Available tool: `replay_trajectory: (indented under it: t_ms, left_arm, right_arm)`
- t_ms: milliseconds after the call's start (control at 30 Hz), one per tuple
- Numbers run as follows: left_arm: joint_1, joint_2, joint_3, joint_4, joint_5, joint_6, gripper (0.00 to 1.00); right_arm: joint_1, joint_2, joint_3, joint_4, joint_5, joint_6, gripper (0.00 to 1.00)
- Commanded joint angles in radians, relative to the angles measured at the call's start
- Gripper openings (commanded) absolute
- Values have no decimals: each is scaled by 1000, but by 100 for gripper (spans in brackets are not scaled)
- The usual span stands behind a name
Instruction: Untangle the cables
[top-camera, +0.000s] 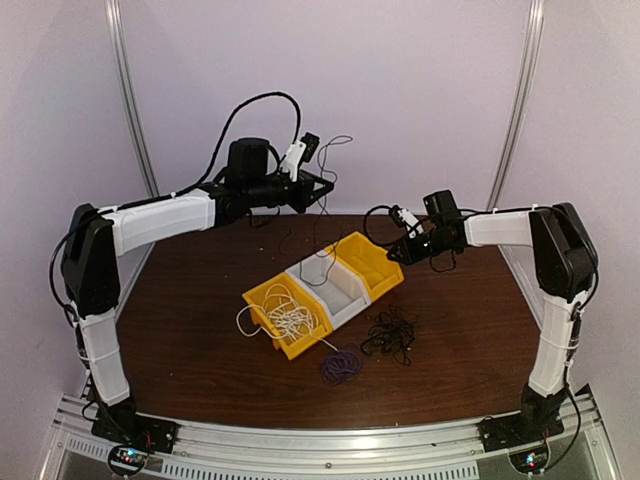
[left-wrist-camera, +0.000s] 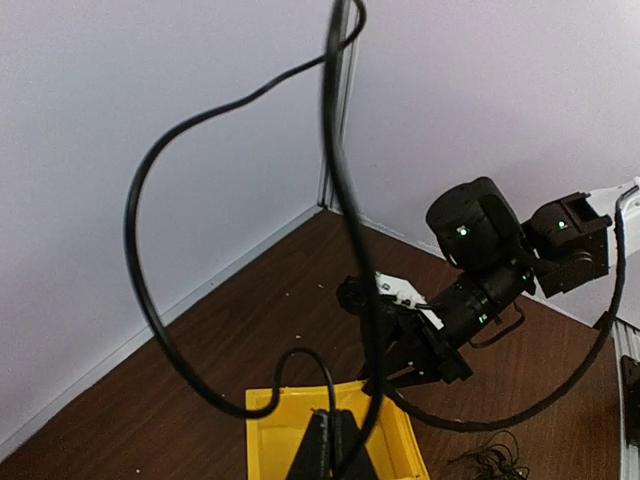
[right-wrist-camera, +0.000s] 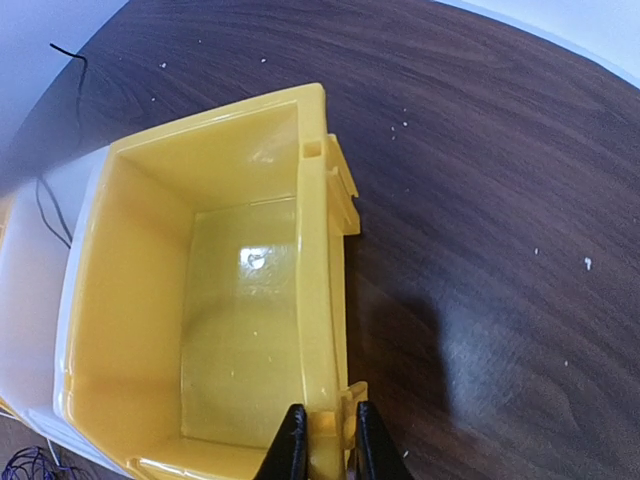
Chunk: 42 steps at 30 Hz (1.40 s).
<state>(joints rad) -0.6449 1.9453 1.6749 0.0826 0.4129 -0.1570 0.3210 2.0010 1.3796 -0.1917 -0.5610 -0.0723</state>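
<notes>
Cables, four lots. White cable (top-camera: 290, 318): heaped loosely in the near yellow bin (top-camera: 258, 300), one loop trailed over the rim onto the table (top-camera: 190, 340). Purple cable (top-camera: 341, 365): coiled on the table just beside that bin. Black tangle (top-camera: 390, 335): laid on the table near the white bin (top-camera: 335, 285). Black cable (left-wrist-camera: 333, 200): held high above the table in the left gripper (top-camera: 312, 145), whose jaws are closed on it. Its free end is hung down towards the white bin, though contact cannot be made out. Right gripper (right-wrist-camera: 325, 440): jaws drawn almost together and pinched on the side wall of the far yellow bin (right-wrist-camera: 322, 260), one finger set on each face.
</notes>
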Motion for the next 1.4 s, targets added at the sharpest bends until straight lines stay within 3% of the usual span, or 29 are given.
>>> replay_trajectory:
  t_ms: [0,267,500,833,1033,1367]
  left_arm:
    - [-15,-91,-101,147,112,-57,0]
    - [-93,-120,-49,87,180,-49,0]
    - [-160,-205,-114,54,98,-5,0]
    - [-153,-200,-217,77,81,-18,0]
    - [-87,-164,-244,146,143,-70,0]
    - [-93,-120,-63,122,192,-99,0]
  right_arm:
    - [7,-100,-91,59,-7,115,0]
    - [30,-70,-95,111,7,203,0]
    - [30,-66,-100,116,8,196,0]
    - [30,-70,-107,116,-3,187,0]
    - [29,-76,-119,117,-12,185,0]
    - [30,-81,-123,120,-5,177,0]
